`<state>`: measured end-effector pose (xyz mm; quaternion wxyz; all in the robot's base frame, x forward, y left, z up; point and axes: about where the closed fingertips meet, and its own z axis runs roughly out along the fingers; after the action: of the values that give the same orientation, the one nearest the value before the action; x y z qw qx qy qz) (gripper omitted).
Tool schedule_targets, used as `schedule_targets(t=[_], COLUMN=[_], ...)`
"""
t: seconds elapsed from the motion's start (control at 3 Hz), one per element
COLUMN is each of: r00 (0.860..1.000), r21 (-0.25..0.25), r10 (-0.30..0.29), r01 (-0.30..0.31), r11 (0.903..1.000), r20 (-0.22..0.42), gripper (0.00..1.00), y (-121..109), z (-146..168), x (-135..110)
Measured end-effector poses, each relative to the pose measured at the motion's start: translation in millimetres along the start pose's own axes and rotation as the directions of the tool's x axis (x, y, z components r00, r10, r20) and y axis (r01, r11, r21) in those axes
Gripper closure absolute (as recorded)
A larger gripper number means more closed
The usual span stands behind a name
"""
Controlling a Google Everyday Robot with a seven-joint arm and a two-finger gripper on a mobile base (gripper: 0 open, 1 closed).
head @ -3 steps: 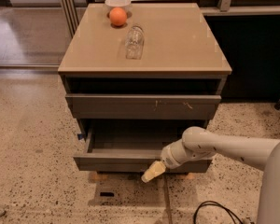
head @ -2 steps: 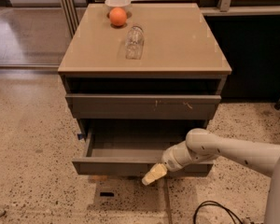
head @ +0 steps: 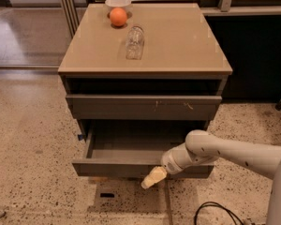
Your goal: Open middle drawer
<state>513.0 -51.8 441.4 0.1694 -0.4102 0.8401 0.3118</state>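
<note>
The middle drawer (head: pixel 113 168) is a dark grey handleless drawer. It stands pulled out of the cabinet, and its shallow grey tray (head: pixel 131 146) shows inside. My gripper (head: pixel 152 177) has a cream-coloured tip and sits at the lower edge of the drawer's front, right of its middle. My white arm (head: pixel 234 153) reaches in from the right across the drawer's right end. Above the drawer is a larger grey front (head: pixel 145 107) with light scratch marks, which is shut.
On the tan cabinet top (head: pixel 178 46) lie a clear bottle (head: pixel 135 42) on its side, an orange (head: pixel 118 17) and a white bowl (head: pixel 118 3). A black cable (head: pixel 215 210) lies on the speckled floor at the lower right. A dark wall panel stands to the right.
The middle drawer has slid a little further out toward the camera. My gripper has moved with its front edge, slightly down and forward.
</note>
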Motion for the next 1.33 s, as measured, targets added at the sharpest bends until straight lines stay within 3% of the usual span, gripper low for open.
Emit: schedule_targets(t=[0.67,1.33], r00=[0.997,0.996], r21=[-0.097,-0.123], r10=[0.046,0.050], r01=[-0.051,-0.059], r11=[0.9940,0.9907], r20=[-0.058,-0.069], gripper=[0.00,0.00], y=[45.4,54.1], z=[-2.8,-1.1], x=[27.0,31.6])
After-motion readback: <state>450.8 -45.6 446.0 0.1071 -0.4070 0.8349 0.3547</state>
